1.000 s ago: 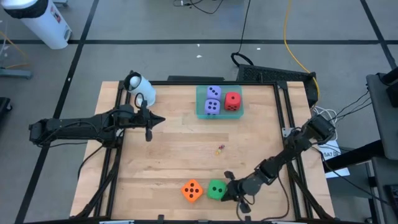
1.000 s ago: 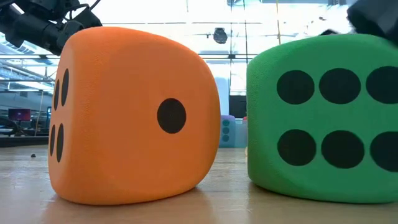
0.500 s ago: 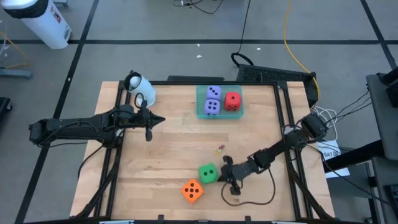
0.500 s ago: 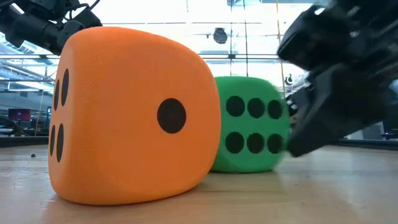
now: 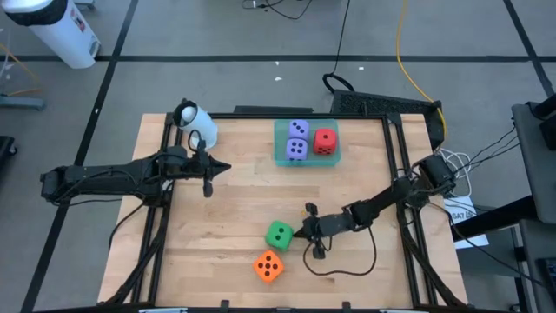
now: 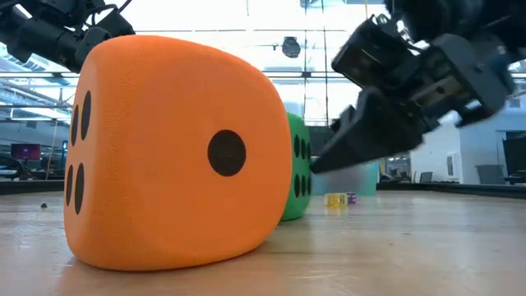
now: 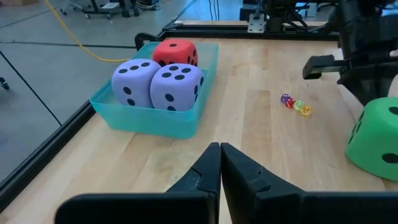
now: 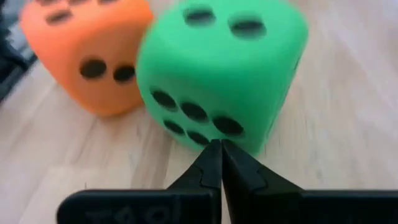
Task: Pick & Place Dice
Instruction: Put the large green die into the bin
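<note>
Crowding green die: orange die, seemingly apart.

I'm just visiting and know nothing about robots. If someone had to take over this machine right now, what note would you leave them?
Right claw: shut, empty, tips against the green die near the table's front middle.
Left claw: shut, empty, waiting over the table's left side.
Done: two purple-blue dice and the red die sit in the teal tray at the back.
Left: the green die and the orange die, close together near the front edge, both on the wood, not in the tray.
Also: a few tiny beads lie mid-table.
</note>
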### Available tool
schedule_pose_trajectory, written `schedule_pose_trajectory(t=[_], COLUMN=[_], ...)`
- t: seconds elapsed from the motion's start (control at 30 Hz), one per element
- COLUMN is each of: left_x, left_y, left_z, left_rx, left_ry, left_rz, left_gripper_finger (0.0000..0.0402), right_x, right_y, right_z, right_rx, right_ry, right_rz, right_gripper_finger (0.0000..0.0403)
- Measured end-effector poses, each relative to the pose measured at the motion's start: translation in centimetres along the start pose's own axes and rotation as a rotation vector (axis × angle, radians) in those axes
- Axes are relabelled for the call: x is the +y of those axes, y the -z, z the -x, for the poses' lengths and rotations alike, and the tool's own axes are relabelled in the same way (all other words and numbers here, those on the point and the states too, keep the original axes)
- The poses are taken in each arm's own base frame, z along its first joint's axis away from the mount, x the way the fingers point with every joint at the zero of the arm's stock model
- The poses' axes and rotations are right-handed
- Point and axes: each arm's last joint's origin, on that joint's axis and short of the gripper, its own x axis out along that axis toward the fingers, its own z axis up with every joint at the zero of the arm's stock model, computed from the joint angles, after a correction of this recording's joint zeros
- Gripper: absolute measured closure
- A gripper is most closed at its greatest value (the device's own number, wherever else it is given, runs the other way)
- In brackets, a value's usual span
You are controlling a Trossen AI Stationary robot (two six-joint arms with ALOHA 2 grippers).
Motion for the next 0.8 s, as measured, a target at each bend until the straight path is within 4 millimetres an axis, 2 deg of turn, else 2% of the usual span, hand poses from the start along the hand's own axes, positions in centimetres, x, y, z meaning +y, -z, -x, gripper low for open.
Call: schedule_pose_trajectory(t=[0.17,0.33,0.47,0.63,0.73,0.8], left_x=[0.0,0.0,0.0,0.0,0.0,0.0], left_y=[0.0,0.0,0.0,-0.1,0.0,0.0], left_z=[0.0,0.0,0.0,0.0,0.0,0.0], left_rx=[0.0,0.0,0.0,-0.006,-0.004,-0.001], left_ry=[0.0,0.0,0.0,0.0,0.0,0.0], left_rz=[-0.003,-0.003,-0.003,-0.002,0.005,0.001], left_gripper_finger=[0.0378,0.0378,0.0378,0.0378,0.0378,0.0378], right_x=[-2.3,-4.7,-5.9,-7.5,-8.2,-8.4], right_y=[-1.8,-3.7,-5.9,-9.4,-10.4,-10.4], right_z=[0.0,1.1,3.2,6.9,8.5,8.8], right_rx=[-0.107,-0.155,-0.221,-0.386,-0.426,-0.421], right_ry=[-0.005,0.048,0.088,0.154,0.186,0.192], right_rz=[0.013,0.009,0.051,0.098,0.092,0.091], right_gripper_finger=[0.0403,0.0403,0.0403,0.0403,0.0403,0.0403])
